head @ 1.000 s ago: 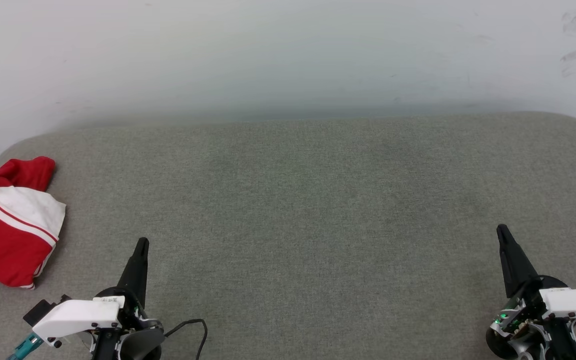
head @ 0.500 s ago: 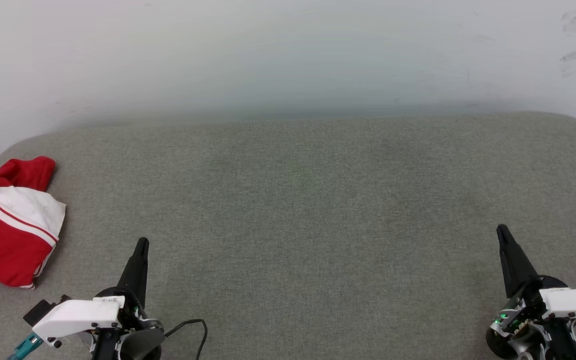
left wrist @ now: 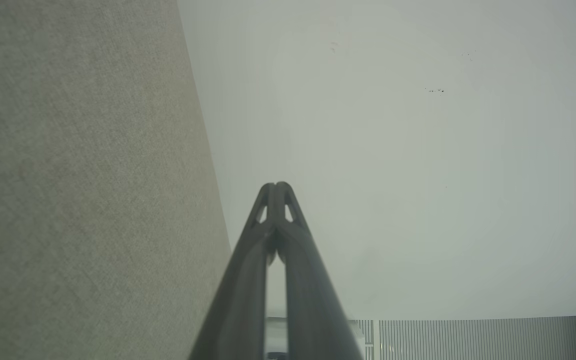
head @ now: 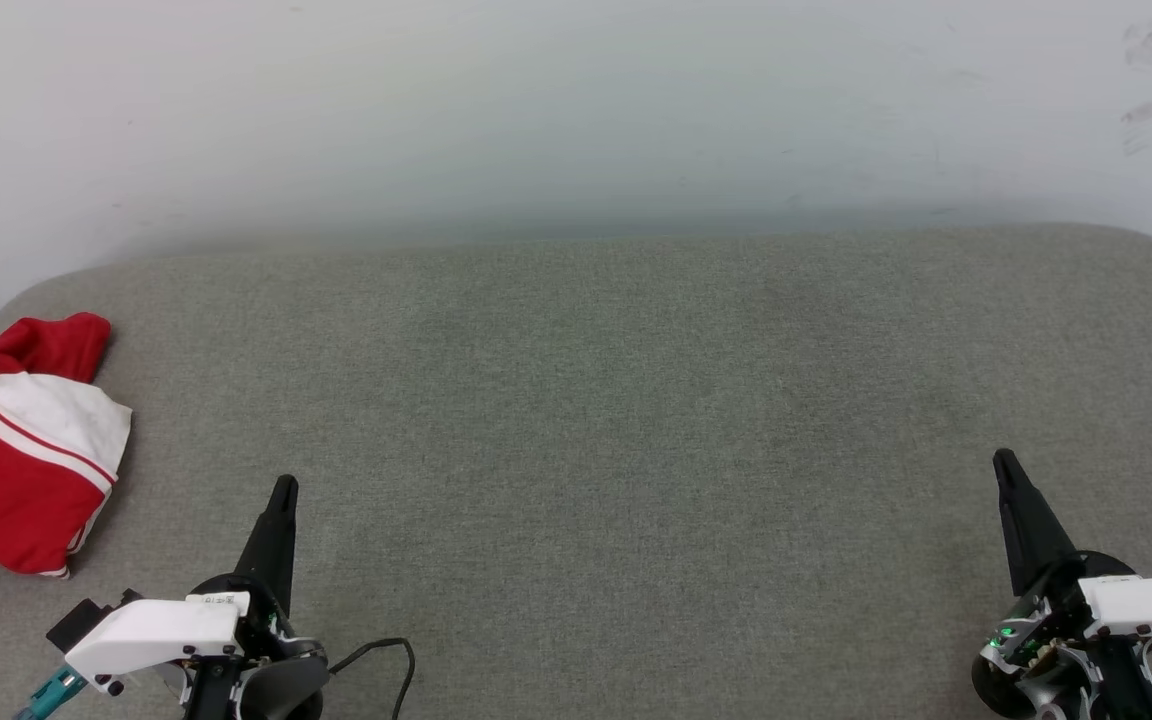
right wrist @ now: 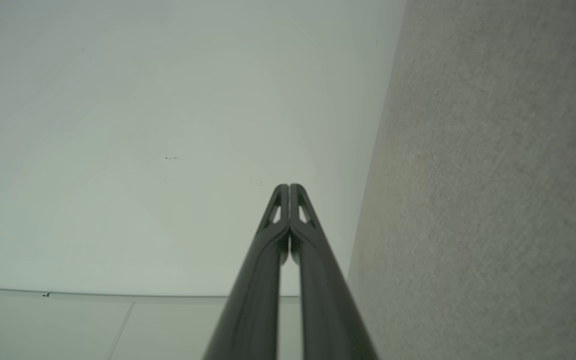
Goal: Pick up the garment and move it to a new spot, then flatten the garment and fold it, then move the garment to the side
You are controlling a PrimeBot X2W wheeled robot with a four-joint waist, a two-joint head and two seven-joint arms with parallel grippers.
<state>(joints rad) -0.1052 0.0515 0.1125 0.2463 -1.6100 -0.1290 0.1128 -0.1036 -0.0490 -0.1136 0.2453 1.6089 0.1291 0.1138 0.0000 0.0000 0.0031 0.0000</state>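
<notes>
Head view with both wrist views. The garment [head: 14, 470], red with a white panel crossed by a thin red stripe, lies in a loose heap at the left edge of the grey fabric-covered worktop [head: 616, 420], near its far left corner. Part of the garment is cut off by the border of the head view, and a red fold rises at the heap's far end.

The left pincer [head: 283, 486] sits over the near edge of the worktop, towards its left corner. Its dark fingers are pressed together into a single point aimed at the far edge. It is closed on itself and apart from the garment, which lies to its left and somewhat farther back. A black cable [head: 394, 652] loops beside its wrist.

The right pincer [head: 1004, 458] sits over the near edge close to the right corner, well apart from the garment. It is likewise closed, with its fingers meeting at the tip.

Each wrist view confirms the fingertips touching, with the grey fabric to one side. A pale, lightly scuffed wall [head: 576, 110] stands behind the far edge of the worktop.
</notes>
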